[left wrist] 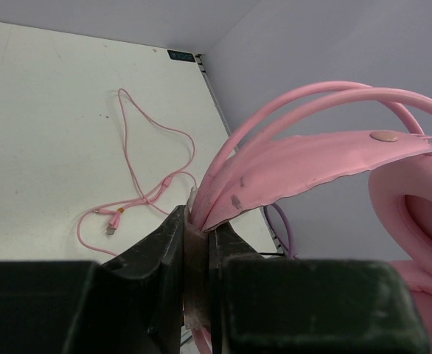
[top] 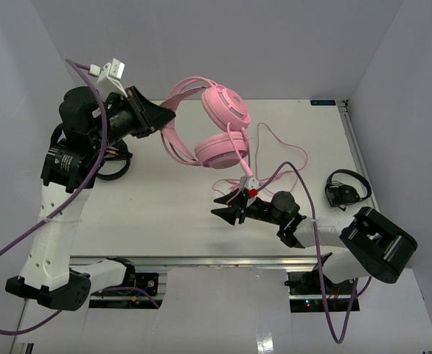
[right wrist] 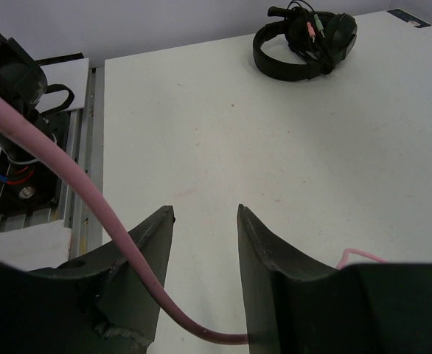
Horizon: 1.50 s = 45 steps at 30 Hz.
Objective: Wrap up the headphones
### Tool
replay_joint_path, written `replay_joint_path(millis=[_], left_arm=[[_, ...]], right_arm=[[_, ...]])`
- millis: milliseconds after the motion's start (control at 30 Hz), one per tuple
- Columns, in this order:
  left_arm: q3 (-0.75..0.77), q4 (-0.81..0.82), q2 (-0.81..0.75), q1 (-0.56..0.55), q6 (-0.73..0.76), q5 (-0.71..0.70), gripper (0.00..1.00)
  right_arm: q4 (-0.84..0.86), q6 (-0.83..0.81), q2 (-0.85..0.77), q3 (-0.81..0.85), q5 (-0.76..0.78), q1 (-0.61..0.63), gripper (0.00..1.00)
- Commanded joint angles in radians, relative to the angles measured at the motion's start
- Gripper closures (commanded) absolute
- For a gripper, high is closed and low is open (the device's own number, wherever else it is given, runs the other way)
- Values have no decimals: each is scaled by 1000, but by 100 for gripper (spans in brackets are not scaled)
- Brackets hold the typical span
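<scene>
The pink headphones [top: 223, 125] hang above the table's far middle, both ear cups off the surface. My left gripper [top: 159, 118] is shut on the pink headband [left wrist: 312, 155], which sits pinched between the jaws of this gripper [left wrist: 199, 221]; one ear cup [left wrist: 415, 214] shows at the right. The thin pink cable [top: 243, 166] drops from the lower ear cup to my right gripper [top: 227, 208] and loops on the table [left wrist: 153, 184]. My right gripper [right wrist: 205, 212] is open, and the cable [right wrist: 120, 243] runs over its left finger and across the base of the jaws.
One black headset [top: 346, 190] lies at the right edge of the white table [top: 164, 199]. Another black headset [right wrist: 304, 37] lies at the left by the left arm [top: 113, 162]. Grey walls close in the back and both sides.
</scene>
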Motion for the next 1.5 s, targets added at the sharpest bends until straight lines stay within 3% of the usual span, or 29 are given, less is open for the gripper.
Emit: replay_joint_path(millis=[0, 133, 300, 467, 733, 967, 1200, 1333, 1467], left_arm=[[13, 69, -31, -1, -66, 10, 100], [15, 69, -36, -2, -67, 12, 100], [-31, 109, -63, -1, -47, 99, 100], [-206, 217, -131, -1, 15, 366, 100], [-425, 216, -257, -1, 203, 617, 100], [-575, 208, -330, -7, 208, 601, 100], [-674, 290, -332, -17, 177, 621, 100], [-686, 322, -306, -44, 181, 603, 100], [-676, 326, -191, -153, 241, 494, 100]], right_arm=[[113, 4, 32, 6, -13, 7, 54], [138, 12, 49, 0, -16, 7, 60], [146, 23, 68, -14, -3, 7, 91], [123, 33, 21, -43, 10, 3, 92], [-34, -9, -112, -31, 88, -20, 92], [-220, -13, -125, 97, 87, -79, 92], [-399, -29, -31, 315, 57, -140, 92], [-504, -52, 27, 408, 49, -159, 92], [-654, -129, 77, 557, 66, -176, 92]])
